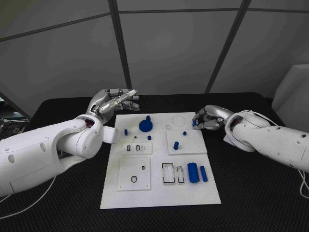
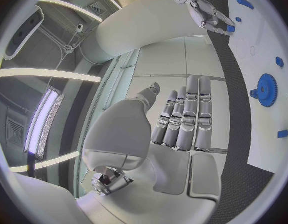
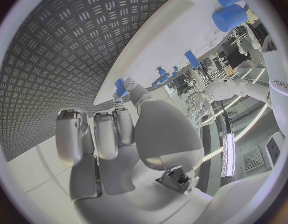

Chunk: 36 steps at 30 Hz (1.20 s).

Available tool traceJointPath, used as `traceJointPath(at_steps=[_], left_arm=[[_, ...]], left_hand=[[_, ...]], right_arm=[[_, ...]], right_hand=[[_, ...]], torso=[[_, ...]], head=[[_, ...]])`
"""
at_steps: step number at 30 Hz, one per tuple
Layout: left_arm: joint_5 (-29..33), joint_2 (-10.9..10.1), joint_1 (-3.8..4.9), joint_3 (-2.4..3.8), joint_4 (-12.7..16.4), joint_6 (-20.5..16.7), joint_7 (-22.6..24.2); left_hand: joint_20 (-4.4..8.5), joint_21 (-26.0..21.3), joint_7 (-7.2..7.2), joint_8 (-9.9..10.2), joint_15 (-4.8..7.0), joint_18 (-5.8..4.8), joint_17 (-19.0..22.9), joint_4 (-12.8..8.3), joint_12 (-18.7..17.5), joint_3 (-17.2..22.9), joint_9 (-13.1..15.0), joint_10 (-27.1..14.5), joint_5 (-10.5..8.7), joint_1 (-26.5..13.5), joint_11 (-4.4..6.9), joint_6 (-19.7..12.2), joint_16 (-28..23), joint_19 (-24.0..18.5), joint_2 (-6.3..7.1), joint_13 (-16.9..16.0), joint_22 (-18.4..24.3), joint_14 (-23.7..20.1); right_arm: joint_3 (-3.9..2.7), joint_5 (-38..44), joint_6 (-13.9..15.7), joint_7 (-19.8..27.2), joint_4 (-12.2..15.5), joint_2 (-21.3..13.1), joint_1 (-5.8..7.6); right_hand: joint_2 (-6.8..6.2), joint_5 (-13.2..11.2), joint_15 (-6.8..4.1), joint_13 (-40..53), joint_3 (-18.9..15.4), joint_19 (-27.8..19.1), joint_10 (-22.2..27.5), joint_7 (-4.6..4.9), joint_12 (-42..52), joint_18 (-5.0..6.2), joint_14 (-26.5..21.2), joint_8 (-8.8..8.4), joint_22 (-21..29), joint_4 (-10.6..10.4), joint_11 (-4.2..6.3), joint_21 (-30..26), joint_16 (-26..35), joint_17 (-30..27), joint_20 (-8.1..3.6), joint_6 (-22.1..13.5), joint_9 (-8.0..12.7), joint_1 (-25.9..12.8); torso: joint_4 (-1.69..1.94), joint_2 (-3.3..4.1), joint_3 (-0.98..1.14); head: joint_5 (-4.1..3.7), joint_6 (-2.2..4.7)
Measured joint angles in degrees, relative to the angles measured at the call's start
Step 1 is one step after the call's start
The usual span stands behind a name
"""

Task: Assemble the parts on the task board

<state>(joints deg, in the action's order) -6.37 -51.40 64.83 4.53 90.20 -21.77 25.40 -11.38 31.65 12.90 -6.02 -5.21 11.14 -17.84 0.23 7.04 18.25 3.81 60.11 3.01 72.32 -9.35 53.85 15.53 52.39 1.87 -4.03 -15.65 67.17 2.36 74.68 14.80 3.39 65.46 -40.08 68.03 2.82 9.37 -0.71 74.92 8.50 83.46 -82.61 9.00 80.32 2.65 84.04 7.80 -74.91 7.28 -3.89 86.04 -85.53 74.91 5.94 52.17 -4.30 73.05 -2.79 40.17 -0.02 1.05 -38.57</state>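
Nearest the viewer lies the front edge of the white task board (image 1: 161, 195) on the black table (image 1: 259, 193). Toward the board's front right, a large blue cylinder (image 1: 193, 172) lies beside a slimmer blue bar (image 1: 204, 173), just right of two rectangular slots. On the raised plate behind them, a small blue peg (image 1: 176, 144) stands upright. Farther back, left of centre, a blue gear (image 1: 146, 125) sits on the board; the left wrist view shows its toothed rim (image 2: 266, 89). Two short blue pegs (image 1: 126, 131) stand near the gear, one to its left and one in front of it.

Left hand (image 1: 114, 102): raised above the table behind the board's far left corner, fingers straight and held close side by side, palm bare, grasping nothing.

Right hand (image 1: 209, 117): at the board's far right edge, fingers curled inward, with a small blue part (image 1: 195, 123) pinched at the fingertips; the right wrist view shows that part (image 3: 120, 87) between thumb and finger, just over the board's edge.
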Motion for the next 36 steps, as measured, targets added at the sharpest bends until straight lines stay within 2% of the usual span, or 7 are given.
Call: traceJointPath(at_steps=[18,28,33,36], left_arm=[[0.0,-0.1,0.00,0.00,0.0,0.0,-0.1],[0.0,0.0,0.00,0.00,0.0,0.1,-0.2],[0.0,0.0,0.00,0.00,0.0,0.1,-0.2],[0.0,-0.1,0.00,0.00,0.0,0.1,-0.2]], left_hand=[[0.00,0.0,0.00,0.0,0.00,0.00,0.0,0.0,0.0,0.0,0.0,0.0,0.00,0.0,0.00,0.0,0.0,0.0,0.00,0.0,0.0,0.0],[0.00,0.0,0.00,0.0,0.00,-0.01,0.0,0.0,0.0,0.0,0.0,0.0,0.00,0.0,0.00,0.0,0.0,0.0,0.00,0.0,0.0,0.0],[0.00,0.0,0.00,0.0,0.00,0.00,0.0,0.0,0.0,0.0,0.0,0.0,0.00,0.0,0.00,0.0,0.0,0.0,0.00,0.0,0.0,0.0],[0.00,0.0,0.00,0.0,0.00,0.00,0.0,0.0,0.0,0.0,0.0,0.0,0.00,0.0,0.00,0.0,0.0,0.0,0.00,0.0,0.0,0.0]], right_arm=[[0.00,0.3,-0.3,-0.4,-0.3,0.4,0.00],[-0.01,0.3,1.1,-0.5,-0.1,0.3,0.00],[-0.02,0.3,2.2,-0.7,1.1,-0.6,0.00],[-0.06,0.2,2.9,-0.9,2.7,-1.6,0.00]], right_hand=[[0.77,-0.2,0.00,0.0,0.8,0.0,-0.2,-0.34,0.0,0.00,0.0,1.01,0.0,-0.5,0.21,0.0,-0.2,0.0,0.00,2.8,-0.1,-0.8],[1.21,0.0,0.00,0.0,1.8,0.2,-0.4,-0.58,0.2,-0.01,0.0,1.29,0.0,-0.6,0.42,0.0,-0.2,0.0,-0.22,3.9,-0.2,-1.2],[1.59,0.4,0.00,0.0,2.2,0.2,-0.4,-0.58,0.2,0.00,0.0,1.08,0.0,-0.4,0.42,0.2,-0.5,0.0,-0.22,3.9,-0.1,-0.8],[1.60,0.6,0.00,0.0,2.4,0.2,-0.4,-0.57,0.2,0.00,0.0,1.30,0.0,-0.4,0.42,0.2,-0.5,0.0,-0.22,3.9,-0.1,-0.8]], torso=[[0.01,0.00,0.03],[0.00,-0.02,0.05],[-0.05,-0.05,0.05],[-0.05,-0.10,0.04]], head=[[0.03,-0.03],[0.08,0.04],[0.13,-0.03],[0.10,-0.01]])
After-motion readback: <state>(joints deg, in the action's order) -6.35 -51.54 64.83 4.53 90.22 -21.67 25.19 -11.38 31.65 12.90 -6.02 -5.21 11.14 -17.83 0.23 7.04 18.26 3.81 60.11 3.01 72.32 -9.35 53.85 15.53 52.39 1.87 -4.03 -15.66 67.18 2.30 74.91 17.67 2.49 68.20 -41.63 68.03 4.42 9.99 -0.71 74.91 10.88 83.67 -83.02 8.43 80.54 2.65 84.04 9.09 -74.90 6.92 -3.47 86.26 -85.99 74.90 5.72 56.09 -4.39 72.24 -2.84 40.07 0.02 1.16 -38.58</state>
